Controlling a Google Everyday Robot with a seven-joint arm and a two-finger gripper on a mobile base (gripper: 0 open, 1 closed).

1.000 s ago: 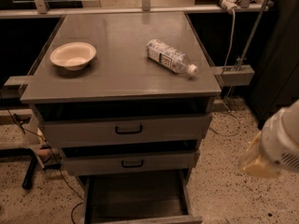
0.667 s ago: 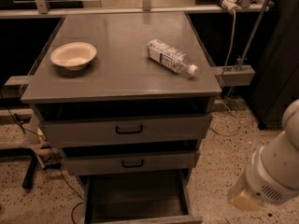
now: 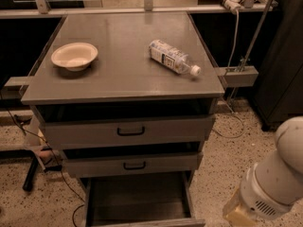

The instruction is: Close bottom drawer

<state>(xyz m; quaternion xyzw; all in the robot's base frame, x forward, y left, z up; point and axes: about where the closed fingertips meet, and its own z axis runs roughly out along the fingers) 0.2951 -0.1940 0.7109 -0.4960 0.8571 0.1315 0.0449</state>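
Note:
The bottom drawer (image 3: 137,197) of the grey metal cabinet is pulled far out, showing its dark boxy interior; its front panel (image 3: 147,222) runs along the frame's bottom edge and its handle is out of view. Above it the mid-width drawer (image 3: 132,164) and the widest drawer (image 3: 125,131) stand slightly out, each with a black handle. My white arm (image 3: 274,178) is at the lower right, to the right of the open drawer. The yellowish end of my gripper (image 3: 236,214) is cut off by the frame edge, a short way right of the drawer's front corner.
A white bowl (image 3: 74,56) and a plastic water bottle (image 3: 173,57) lying on its side rest on the cabinet top (image 3: 118,79). Cables (image 3: 52,164) and a black stand leg (image 3: 33,171) lie on the speckled floor at left. A dark cabinet (image 3: 284,56) stands at right.
My arm has dropped lower and moved a little left, toward the open bottom drawer. The drawers, bowl and bottle have not moved.

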